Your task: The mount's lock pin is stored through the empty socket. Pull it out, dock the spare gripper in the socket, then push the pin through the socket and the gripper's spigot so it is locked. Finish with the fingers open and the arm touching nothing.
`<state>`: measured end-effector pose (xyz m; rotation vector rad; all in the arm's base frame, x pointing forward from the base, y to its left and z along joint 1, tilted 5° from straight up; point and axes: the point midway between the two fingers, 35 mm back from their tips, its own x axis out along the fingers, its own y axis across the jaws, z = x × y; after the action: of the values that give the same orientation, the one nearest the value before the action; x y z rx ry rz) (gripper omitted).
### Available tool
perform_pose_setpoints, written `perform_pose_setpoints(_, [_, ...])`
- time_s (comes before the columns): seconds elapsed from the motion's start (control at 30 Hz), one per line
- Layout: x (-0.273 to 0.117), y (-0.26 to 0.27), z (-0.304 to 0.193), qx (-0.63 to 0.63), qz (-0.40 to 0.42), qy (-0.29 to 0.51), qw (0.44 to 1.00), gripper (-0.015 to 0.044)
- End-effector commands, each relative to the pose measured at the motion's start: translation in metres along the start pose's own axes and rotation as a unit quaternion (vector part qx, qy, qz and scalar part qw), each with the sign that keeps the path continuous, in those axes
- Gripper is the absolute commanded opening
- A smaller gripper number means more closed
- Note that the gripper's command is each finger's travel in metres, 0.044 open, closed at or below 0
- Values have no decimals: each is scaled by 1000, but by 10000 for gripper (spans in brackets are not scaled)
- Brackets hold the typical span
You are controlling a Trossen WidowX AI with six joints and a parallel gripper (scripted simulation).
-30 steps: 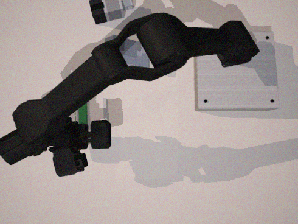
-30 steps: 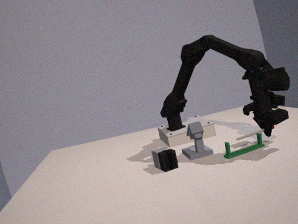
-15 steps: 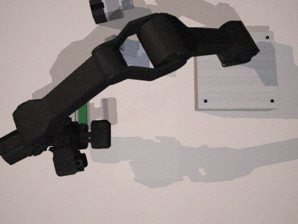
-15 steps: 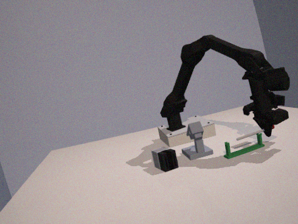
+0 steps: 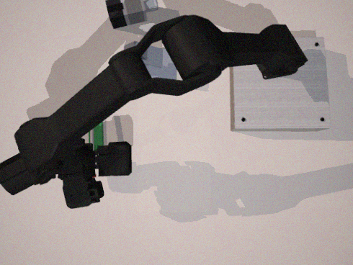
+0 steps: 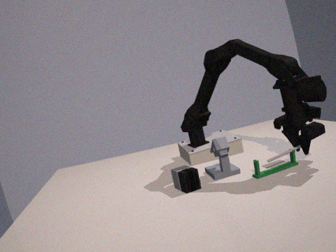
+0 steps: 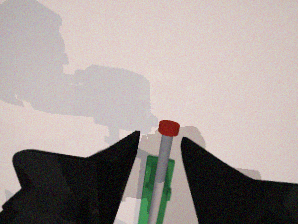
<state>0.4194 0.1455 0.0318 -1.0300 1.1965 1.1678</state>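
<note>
My gripper (image 6: 302,151) (image 7: 160,138) is open. The pin (image 6: 282,155) (image 7: 160,172), a grey rod with a red head (image 7: 169,128), lies between the parted fingers with a gap on each side. The pin is over the green rack (image 5: 98,135) (image 6: 276,170) (image 7: 145,206) and tilted, its head end higher near the rack's far post; whether it rests there I cannot tell. The grey mount (image 5: 166,70) (image 6: 224,165) stands upright with its angled socket (image 6: 220,144) on top; no pin shows through it. The spare gripper (image 5: 126,15) (image 6: 186,179), a black and grey block, lies beside the mount.
The arm's base plate (image 5: 277,111) (image 6: 216,153) is behind the mount. In the top view the arm crosses above the mount and hides part of it and the rack. The wrist view shows shadows beside the rack.
</note>
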Motion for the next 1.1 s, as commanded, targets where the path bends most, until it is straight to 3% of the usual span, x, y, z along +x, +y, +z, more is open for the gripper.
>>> perform_pose_setpoints(0.0, [-11, 0, 2, 0, -2, -1, 1000, 200])
perform_pose_setpoints(1.07, [-61, 19, 4, -1, 33, 15, 999, 200])
